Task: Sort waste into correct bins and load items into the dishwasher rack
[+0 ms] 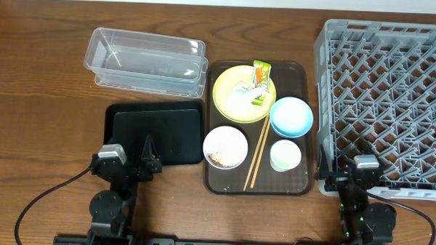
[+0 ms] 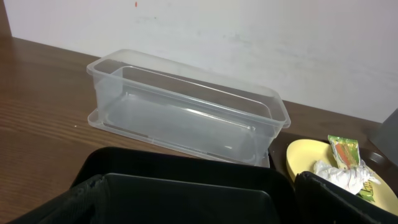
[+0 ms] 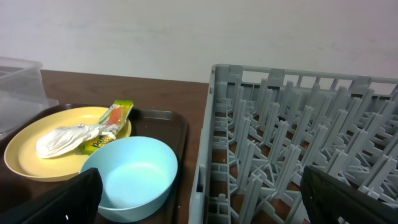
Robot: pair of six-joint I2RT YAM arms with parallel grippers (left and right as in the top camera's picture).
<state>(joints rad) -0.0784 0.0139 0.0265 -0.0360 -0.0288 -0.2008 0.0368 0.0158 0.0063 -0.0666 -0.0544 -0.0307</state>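
Observation:
The clear tub (image 1: 147,58) and the black tray (image 1: 156,133) lie at the left. The yellow plate (image 1: 241,98) holds the snack wrapper (image 1: 260,73) and the white scrap (image 1: 242,88). The light blue bowl (image 1: 291,116), the white bowl (image 1: 225,148) with rice crumbs, the pale cup (image 1: 285,155) and the chopsticks (image 1: 258,153) are beside it. The grey rack (image 1: 386,99) stands at the right. My left gripper (image 1: 131,162) is open and empty over the black tray's near edge (image 2: 186,186). My right gripper (image 1: 356,172) is open and empty at the rack's near left corner (image 3: 249,155).
The dishes all sit on a larger brown serving tray (image 1: 299,185) between the black tray and the rack. The left wrist view shows the clear tub (image 2: 186,106) against a white wall. The right wrist view shows the blue bowl (image 3: 134,174) and the plate (image 3: 37,162).

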